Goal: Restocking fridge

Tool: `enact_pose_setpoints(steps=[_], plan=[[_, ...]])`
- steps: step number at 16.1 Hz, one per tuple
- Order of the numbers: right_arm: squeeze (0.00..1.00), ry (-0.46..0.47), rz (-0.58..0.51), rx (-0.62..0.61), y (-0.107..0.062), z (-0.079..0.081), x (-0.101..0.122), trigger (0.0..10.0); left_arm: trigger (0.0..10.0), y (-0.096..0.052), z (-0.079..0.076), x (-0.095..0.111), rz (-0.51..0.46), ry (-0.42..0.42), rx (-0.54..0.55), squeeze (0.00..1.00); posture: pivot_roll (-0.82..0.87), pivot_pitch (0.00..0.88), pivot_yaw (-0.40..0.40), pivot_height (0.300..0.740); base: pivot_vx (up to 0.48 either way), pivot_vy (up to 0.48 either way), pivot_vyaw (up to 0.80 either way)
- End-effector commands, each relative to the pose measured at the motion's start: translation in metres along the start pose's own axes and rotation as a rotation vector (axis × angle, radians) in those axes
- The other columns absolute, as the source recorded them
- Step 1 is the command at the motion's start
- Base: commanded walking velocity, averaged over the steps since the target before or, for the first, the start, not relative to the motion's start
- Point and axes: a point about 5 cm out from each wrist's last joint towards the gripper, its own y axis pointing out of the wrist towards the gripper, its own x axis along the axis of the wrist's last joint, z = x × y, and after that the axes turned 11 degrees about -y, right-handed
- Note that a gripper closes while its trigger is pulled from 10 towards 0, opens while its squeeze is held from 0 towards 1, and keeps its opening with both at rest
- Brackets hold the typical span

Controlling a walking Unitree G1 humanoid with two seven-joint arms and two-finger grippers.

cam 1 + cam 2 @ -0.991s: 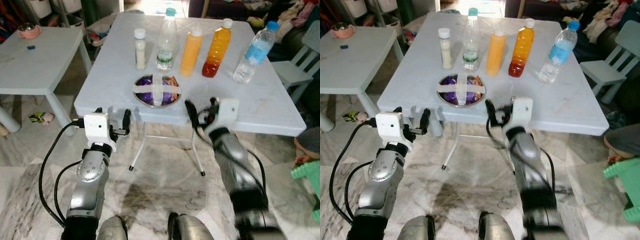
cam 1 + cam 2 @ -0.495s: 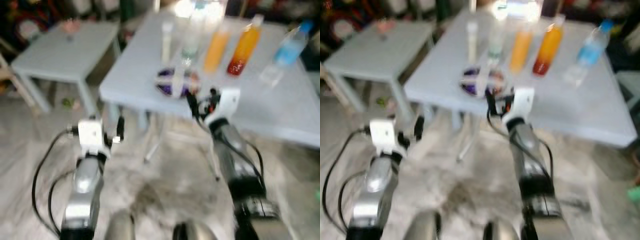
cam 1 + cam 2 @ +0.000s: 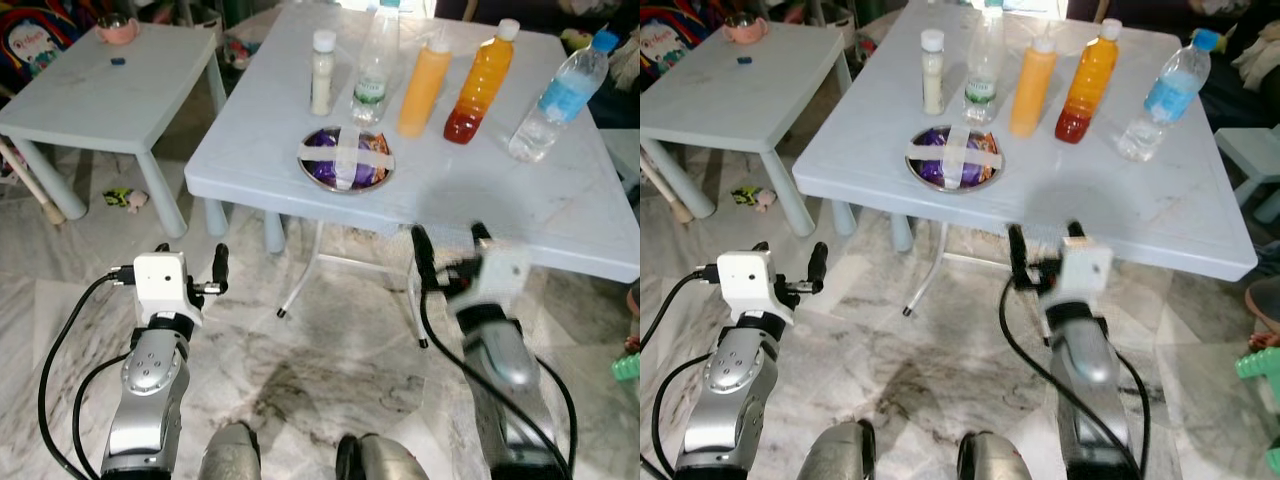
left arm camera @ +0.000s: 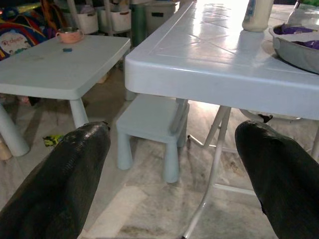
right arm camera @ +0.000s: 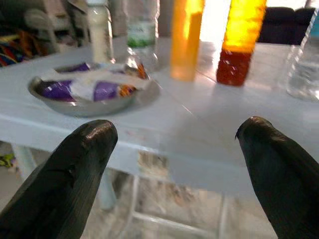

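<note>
Five bottles point(image 3: 479, 68) and a steel bowl point(image 3: 346, 160) stand on the table point(image 3: 1160, 210), beyond the fingertips | left gripper point(image 3: 190, 268): fingers wide apart, empty | right gripper point(image 3: 447, 243): fingers wide apart, empty

Bright, even daylight from behind the desk point(image 3: 500, 200), with glare blowing out its far edge in the left wrist view. Head views sharp, though the right hand point(image 3: 448, 250) is slightly motion-blurred. Right wrist view soft, orange bottles point(image 5: 244, 40) backlit; soft shadow under robot on marble floor point(image 3: 300, 380).

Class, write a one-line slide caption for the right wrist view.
Open right gripper faces a pale blue table with a round metal bowl of wrapped snacks.
</note>
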Motion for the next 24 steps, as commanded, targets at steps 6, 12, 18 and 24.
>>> enact_pose_setpoints(steps=[6, 12, 18, 24], plan=[[0.0, -0.04, -0.022, 0.0, 0.005, -0.001, 0.012, 10.0, 10.0, 0.008, -0.012, 0.006, -0.029, -0.016, -0.073, 0.0, 0.02, 0.028, -0.016, 0.74, 0.364, 0.238, 0.0], [0.0, -0.045, -0.008, 0.008, 0.008, 0.001, 0.01, 10.0, 10.0, 0.009, -0.023, 0.004, -0.028, -0.029, -0.13, 0.0, 0.02, 0.023, -0.016, 0.74, 0.48, 0.0, -0.4], [0.0, -0.05, -0.009, 0.023, 0.01, 0.004, 0.009, 10.0, 10.0, 0.011, -0.019, 0.006, -0.039, -0.034, -0.117, 0.0, 0.02, 0.021, -0.02, 0.74, 0.276, 0.0, 0.0], [0.0, -0.028, -0.001, 0.05, 0.013, 0.012, 0.007, 10.0, 10.0, 0.011, -0.015, 0.007, -0.048, -0.028, -0.099, 0.0, 0.03, 0.031, -0.025, 0.74, 0.0, 0.0, 0.0]])
